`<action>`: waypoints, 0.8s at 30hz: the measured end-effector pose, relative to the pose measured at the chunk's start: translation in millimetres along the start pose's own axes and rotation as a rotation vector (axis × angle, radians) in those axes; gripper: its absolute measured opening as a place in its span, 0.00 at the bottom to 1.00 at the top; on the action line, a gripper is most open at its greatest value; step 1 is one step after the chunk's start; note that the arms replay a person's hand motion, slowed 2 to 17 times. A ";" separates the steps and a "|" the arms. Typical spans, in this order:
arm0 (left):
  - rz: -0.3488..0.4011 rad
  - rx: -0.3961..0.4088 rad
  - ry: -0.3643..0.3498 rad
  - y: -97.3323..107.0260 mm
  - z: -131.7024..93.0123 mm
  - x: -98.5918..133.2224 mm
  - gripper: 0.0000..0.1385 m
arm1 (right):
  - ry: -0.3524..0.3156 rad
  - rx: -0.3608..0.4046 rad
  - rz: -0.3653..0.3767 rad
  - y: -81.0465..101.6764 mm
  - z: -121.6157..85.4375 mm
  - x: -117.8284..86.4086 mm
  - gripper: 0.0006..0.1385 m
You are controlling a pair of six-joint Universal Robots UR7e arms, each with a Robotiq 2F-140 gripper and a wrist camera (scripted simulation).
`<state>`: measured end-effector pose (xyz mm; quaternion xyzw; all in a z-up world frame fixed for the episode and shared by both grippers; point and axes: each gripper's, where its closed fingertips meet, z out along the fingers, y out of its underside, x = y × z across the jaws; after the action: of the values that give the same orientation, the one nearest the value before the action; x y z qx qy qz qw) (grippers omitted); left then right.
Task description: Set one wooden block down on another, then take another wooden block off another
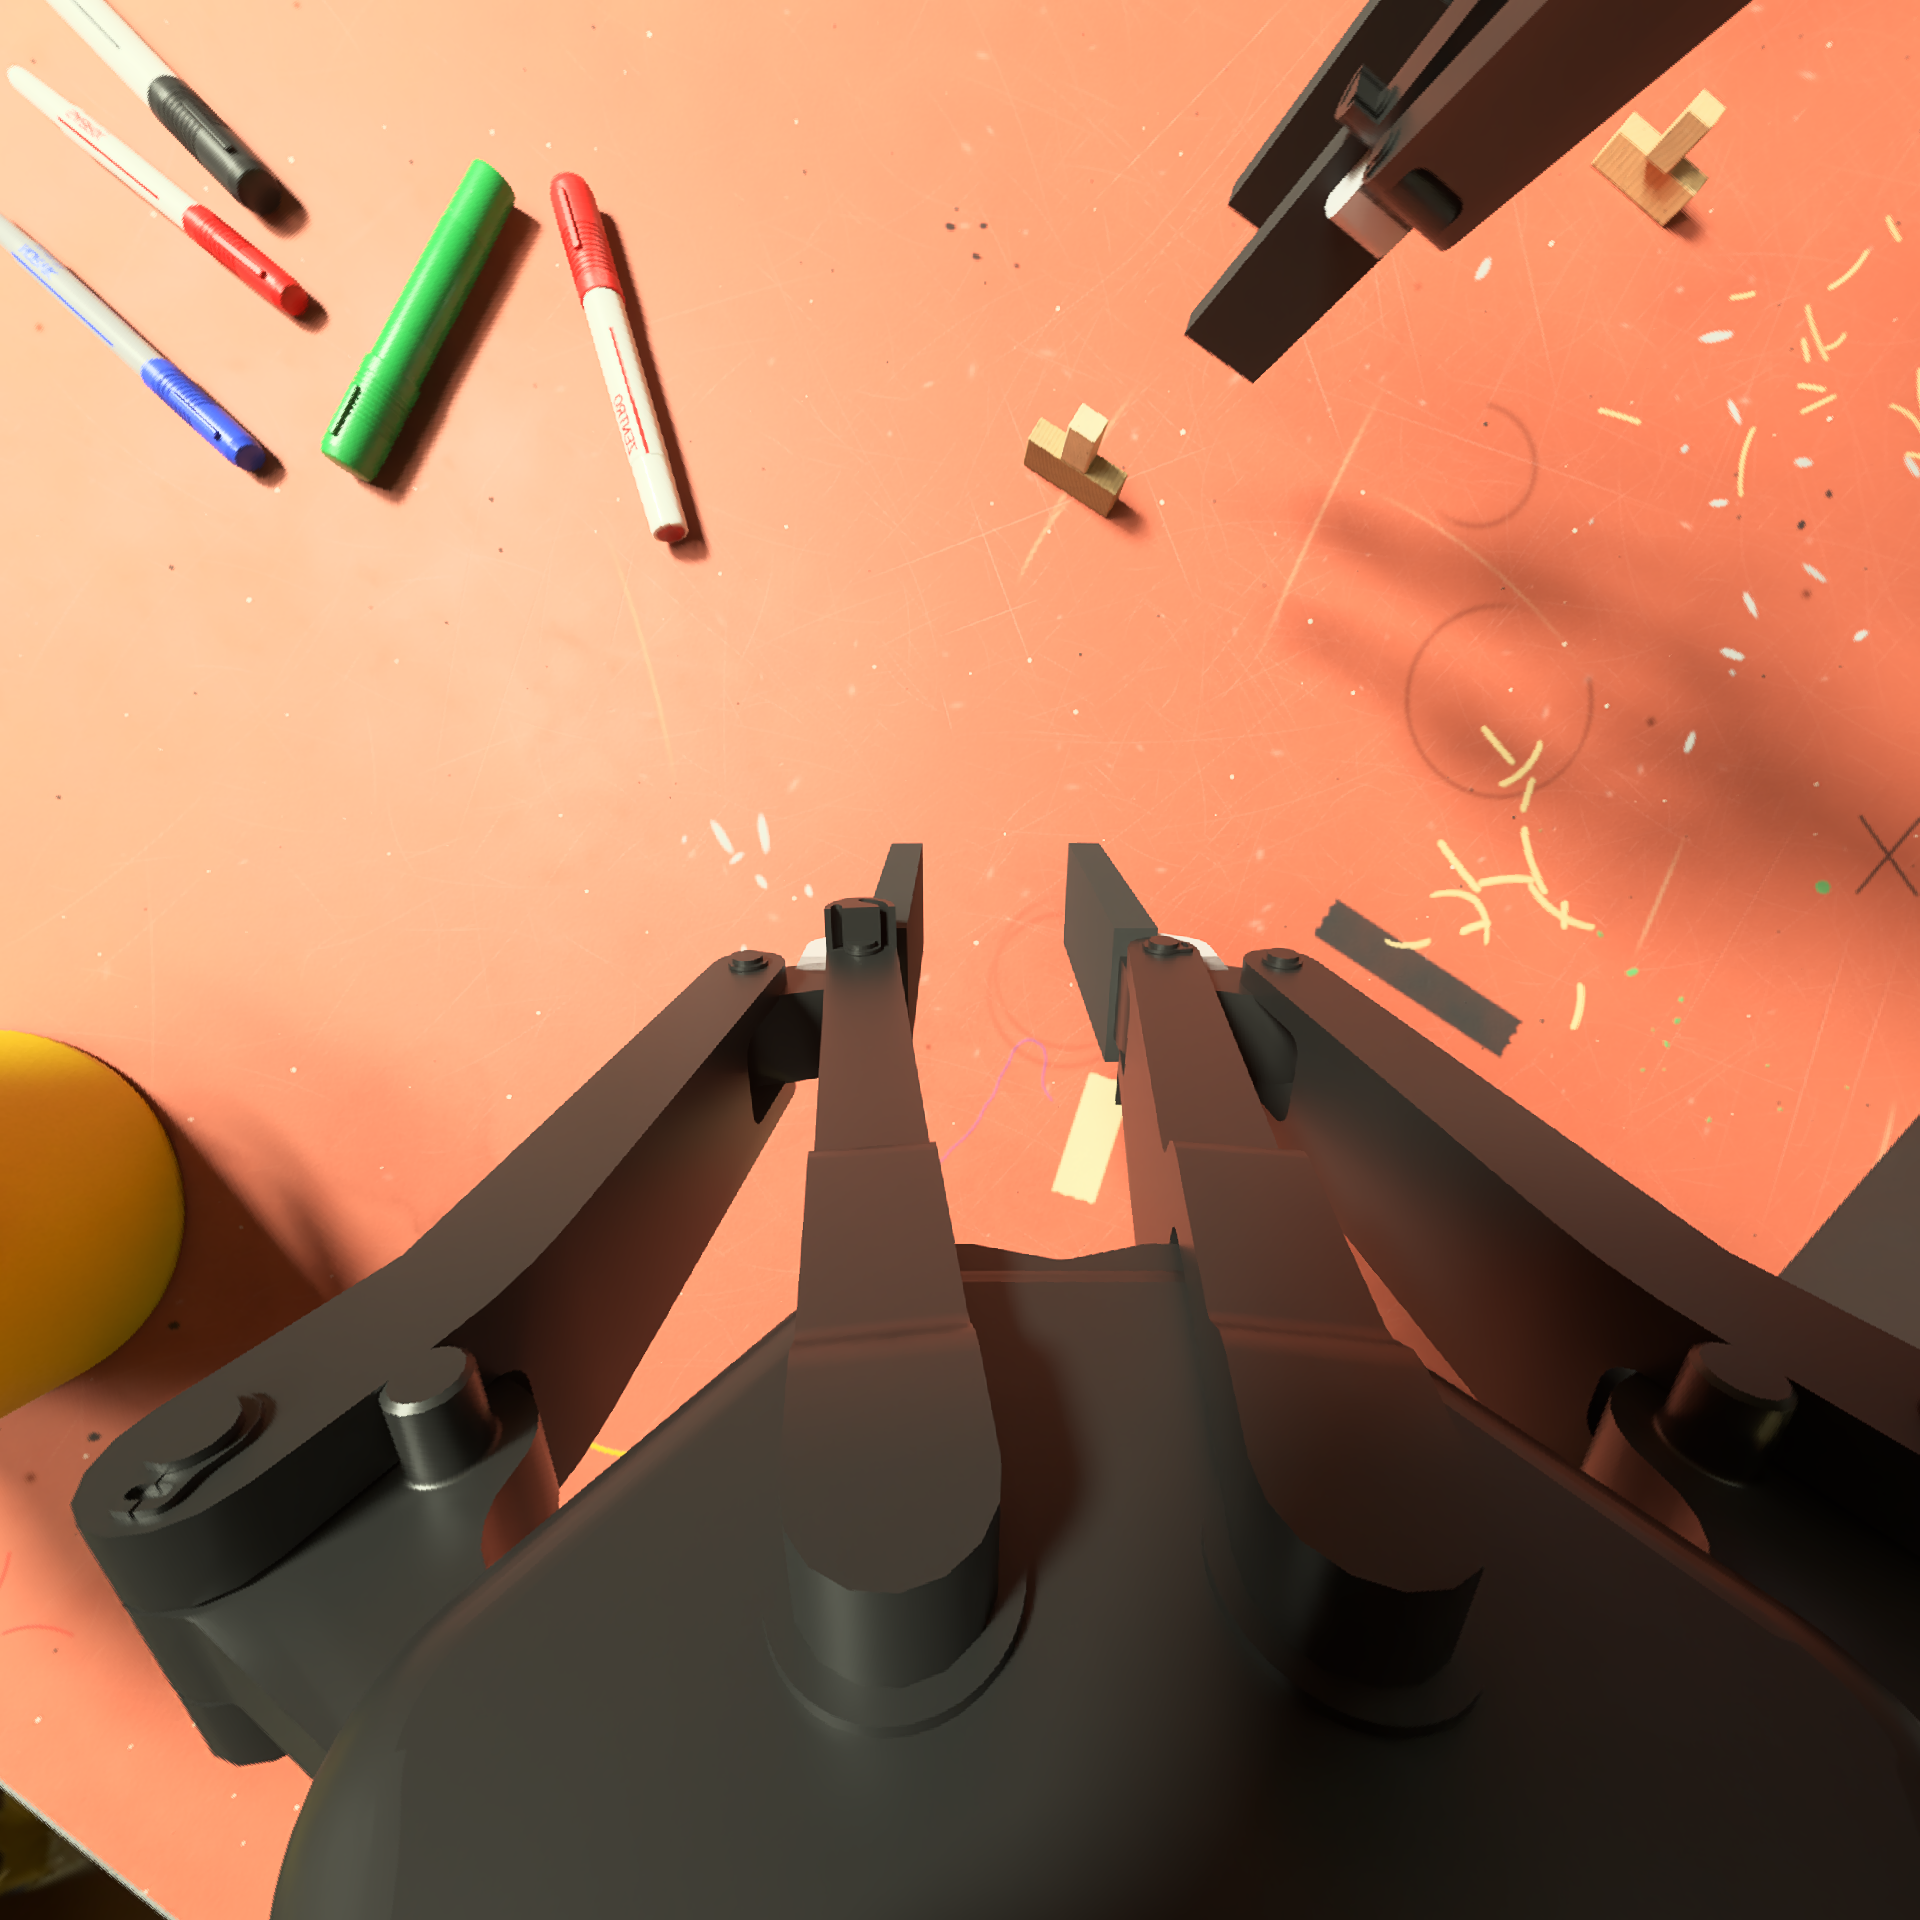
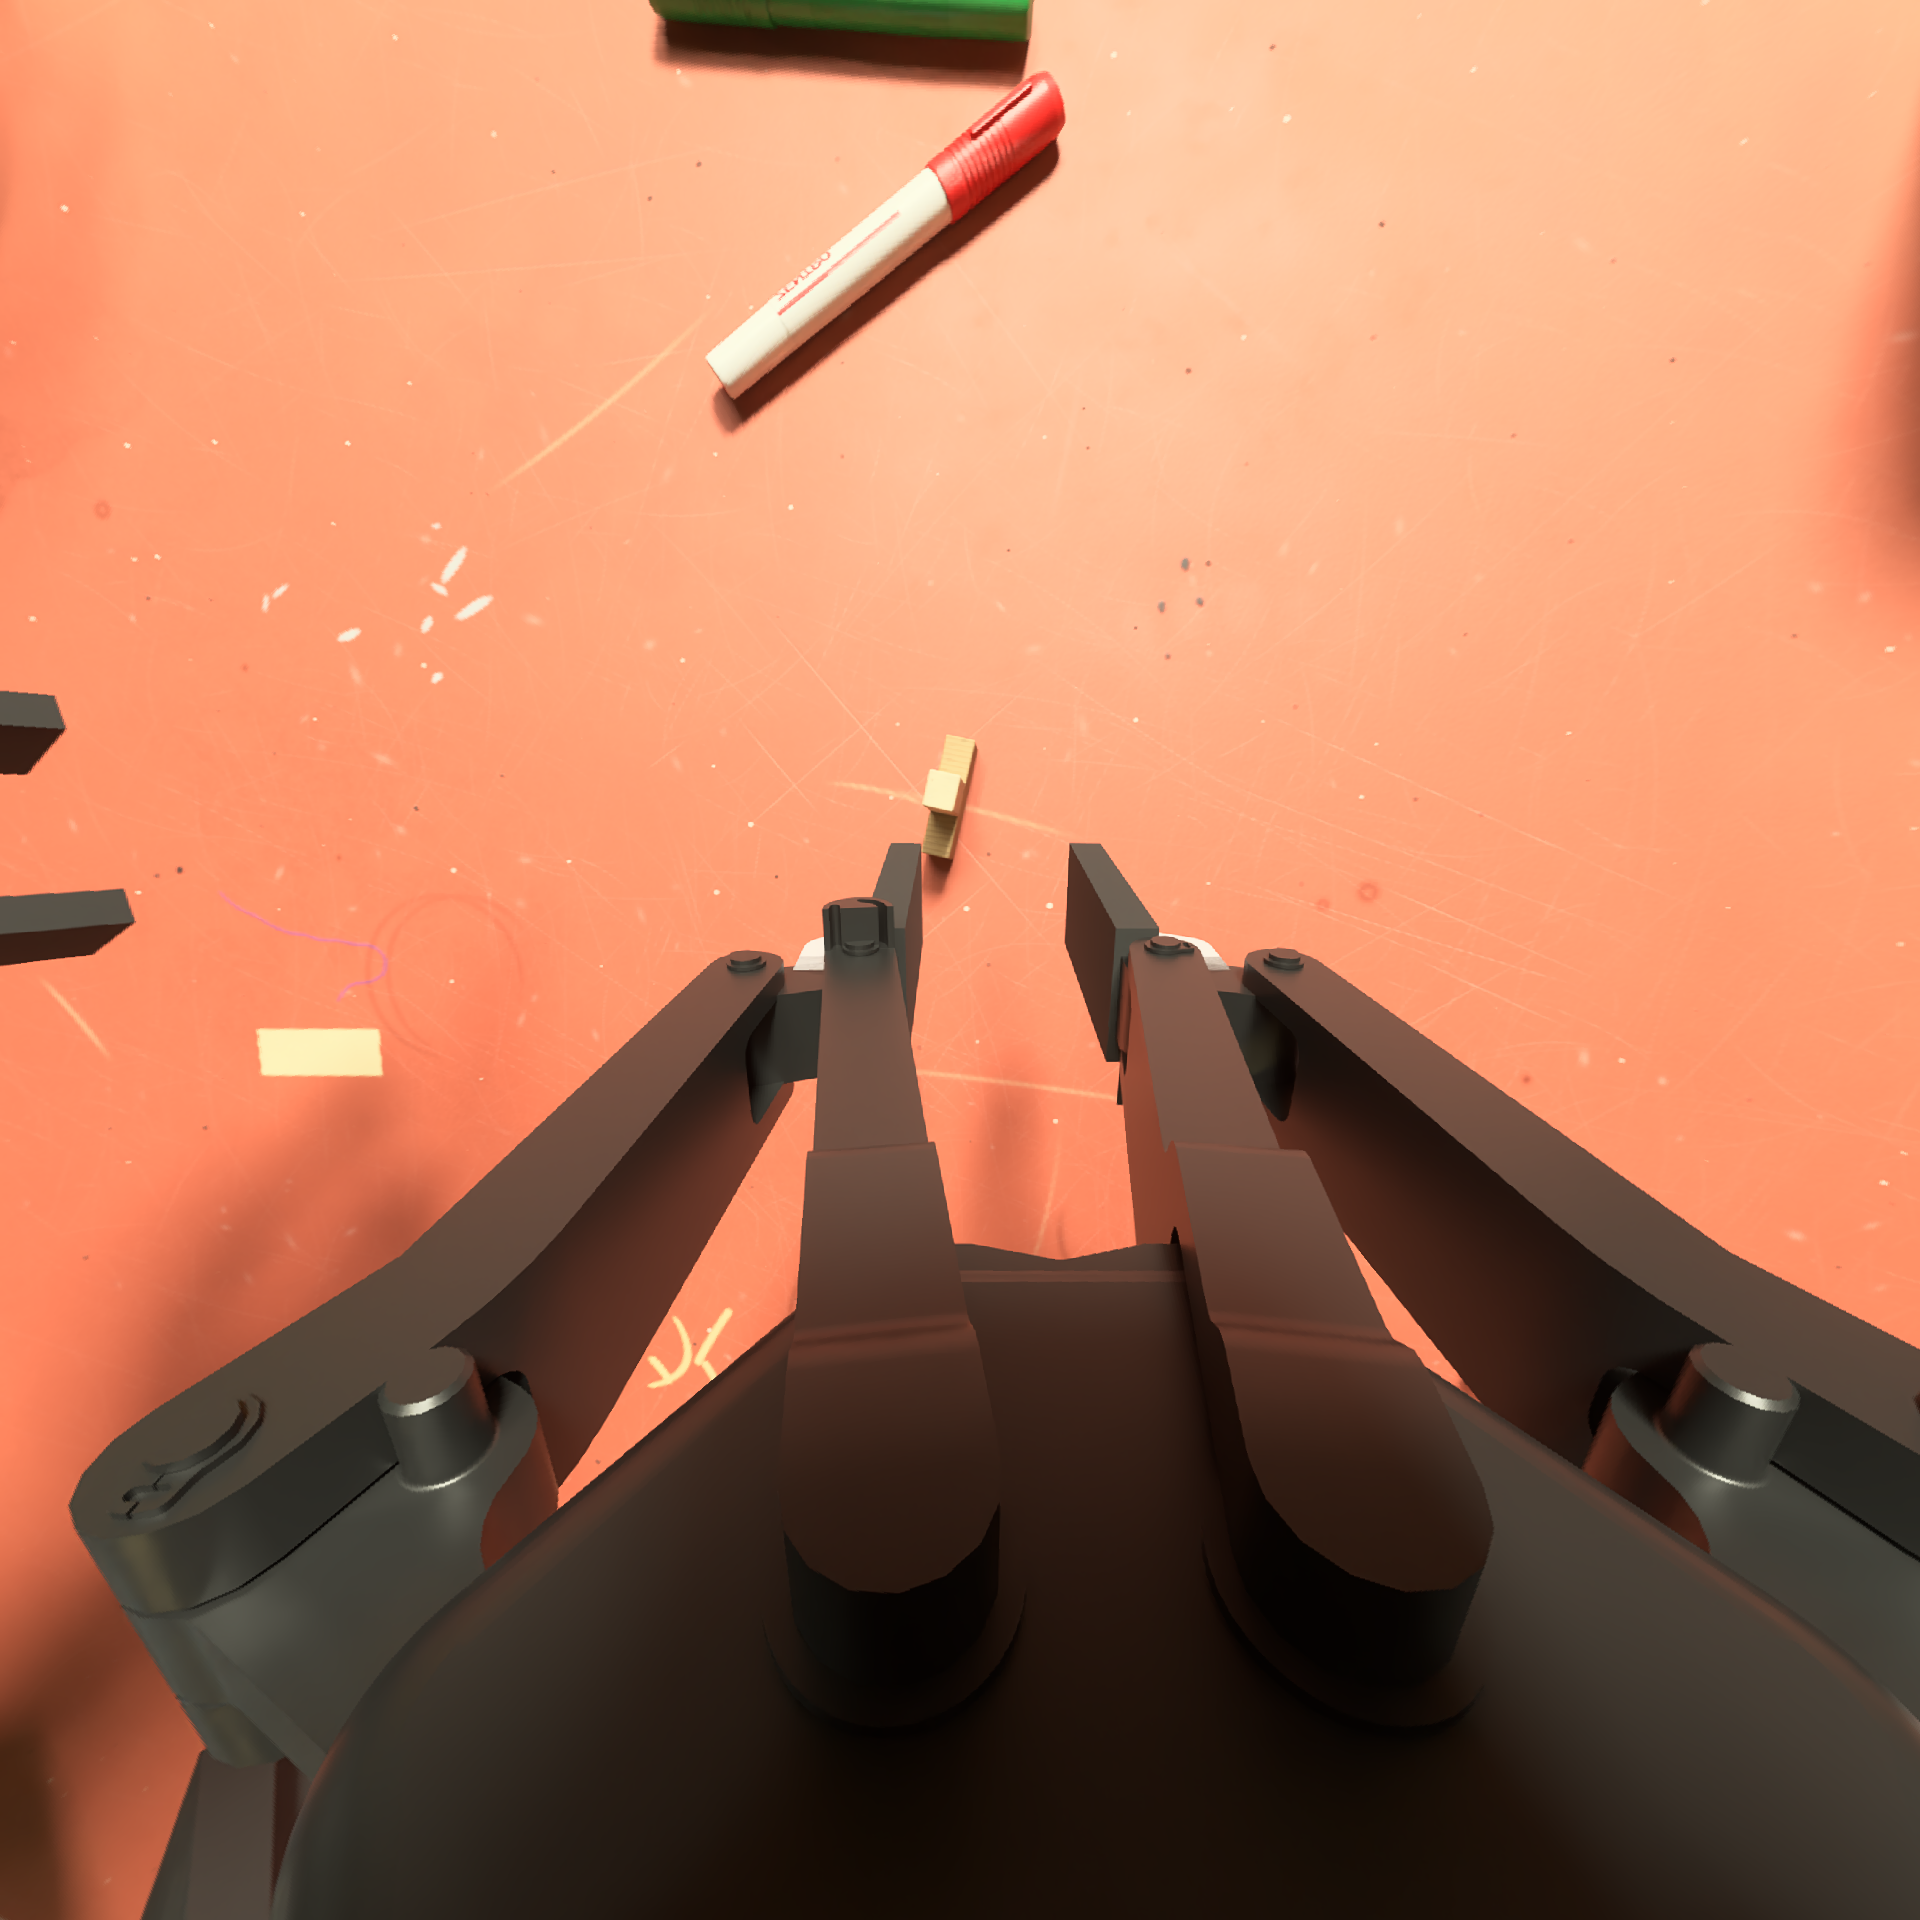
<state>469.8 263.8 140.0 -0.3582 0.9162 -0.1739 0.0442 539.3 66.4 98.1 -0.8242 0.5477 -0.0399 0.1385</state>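
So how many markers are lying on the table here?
5, all upper left in the left wrist view: black-capped marker, red-capped pen, blue-capped pen, green marker, red-capped marker. Others may lie out of frame.

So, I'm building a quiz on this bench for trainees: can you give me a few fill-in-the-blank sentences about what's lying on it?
1. The thick marker without a white barrel is ____ all over.
2. Each pale wooden block pair, the near one and the far one, has a small block standing ____ a longer one.
3. Both the left gripper and the right gripper hold ____.
4. The round object at the left edge is ____.

Missing words: green; on; nothing; yellow
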 end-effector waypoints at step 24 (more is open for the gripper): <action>0.042 0.031 0.016 -4.9 -5.0 9.0 0.26 | -0.086 -0.090 0.093 -6.9 28.8 -16.0 0.28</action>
<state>465.2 255.8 146.8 -0.3367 0.9212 -0.1898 0.0461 545.4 88.8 73.7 -0.8042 0.5802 0.0268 0.1262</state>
